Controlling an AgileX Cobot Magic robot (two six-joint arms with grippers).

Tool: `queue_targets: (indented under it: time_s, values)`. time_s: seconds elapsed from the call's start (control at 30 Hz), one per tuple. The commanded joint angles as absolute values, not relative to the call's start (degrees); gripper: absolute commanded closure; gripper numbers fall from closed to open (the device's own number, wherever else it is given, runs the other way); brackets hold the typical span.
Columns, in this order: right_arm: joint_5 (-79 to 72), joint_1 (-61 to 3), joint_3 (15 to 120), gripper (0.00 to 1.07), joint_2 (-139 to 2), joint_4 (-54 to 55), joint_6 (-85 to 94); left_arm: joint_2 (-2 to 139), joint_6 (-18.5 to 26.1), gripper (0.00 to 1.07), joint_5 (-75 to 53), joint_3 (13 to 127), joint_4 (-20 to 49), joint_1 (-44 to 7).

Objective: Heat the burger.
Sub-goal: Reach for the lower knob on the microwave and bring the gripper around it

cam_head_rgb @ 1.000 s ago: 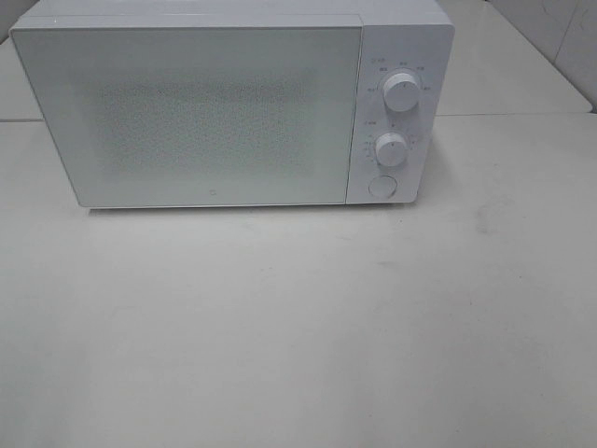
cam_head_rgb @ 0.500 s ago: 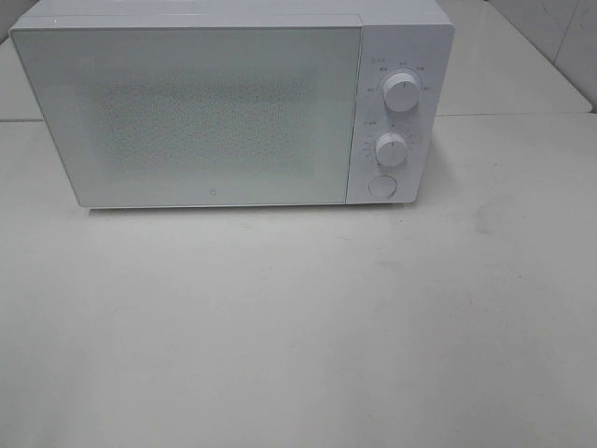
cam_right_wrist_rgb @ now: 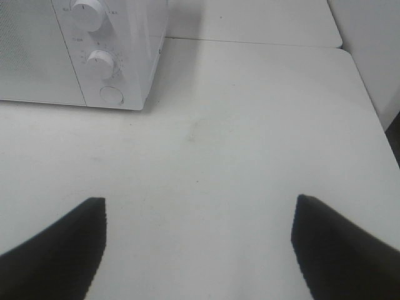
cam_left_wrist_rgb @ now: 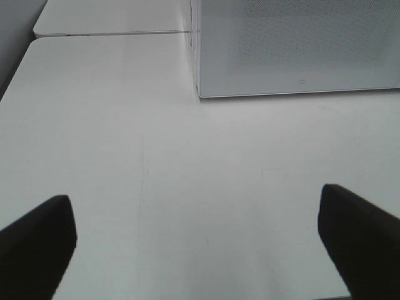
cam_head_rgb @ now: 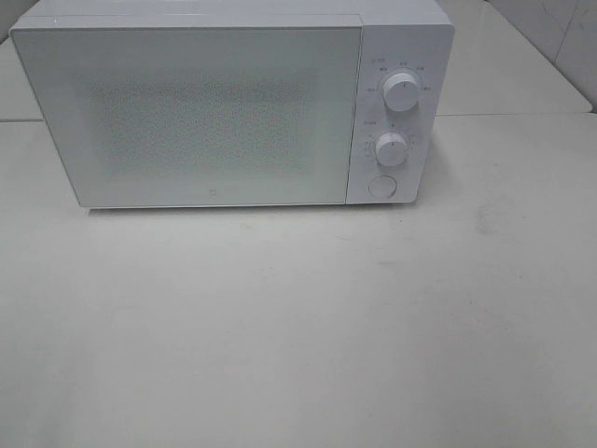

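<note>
Burger cannot be seen in any view, so where it sits, which way it points and how its long axis runs cannot be told. The microwave (cam_head_rgb: 215,112) stands at the back of the white table (cam_head_rgb: 298,327), front facing the high camera, with its door (cam_head_rgb: 196,117) shut flush. The dotted window in the door is too pale to show whether the burger, or anything else, is inside.

On the panel to the right of the door, the upper knob (cam_head_rgb: 400,93) sits above the lower knob (cam_head_rgb: 391,149), and a round button (cam_head_rgb: 381,187) lies below both.

The left gripper (cam_left_wrist_rgb: 197,212) hangs over the table in front of the microwave's left corner, with its two dark fingers (cam_left_wrist_rgb: 37,244) set wide apart and nothing between them. The right gripper (cam_right_wrist_rgb: 200,203) hangs over the table in front of the panel side, its jaws also spread and empty, with only bare tabletop in the gap. Neither touches the microwave.
</note>
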State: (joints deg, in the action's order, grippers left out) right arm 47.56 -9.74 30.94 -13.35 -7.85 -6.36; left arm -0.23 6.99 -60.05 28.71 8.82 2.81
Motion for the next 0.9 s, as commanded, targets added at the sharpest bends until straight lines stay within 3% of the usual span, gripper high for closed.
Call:
queue_targets:
  time_s: [0.03,0.9]
  values:
    - [42.0,-9.3,31.4,0.28,-18.3,-8.3,-7.7,-1.6,6.9,0.01,-59.5,28.5,9.2,3.0]
    - [17.4,-9.3,31.4,0.31,-47.8,-8.2,-8.5,-1.6,6.9,0.01,-59.5,28.5,9.2,3.0]
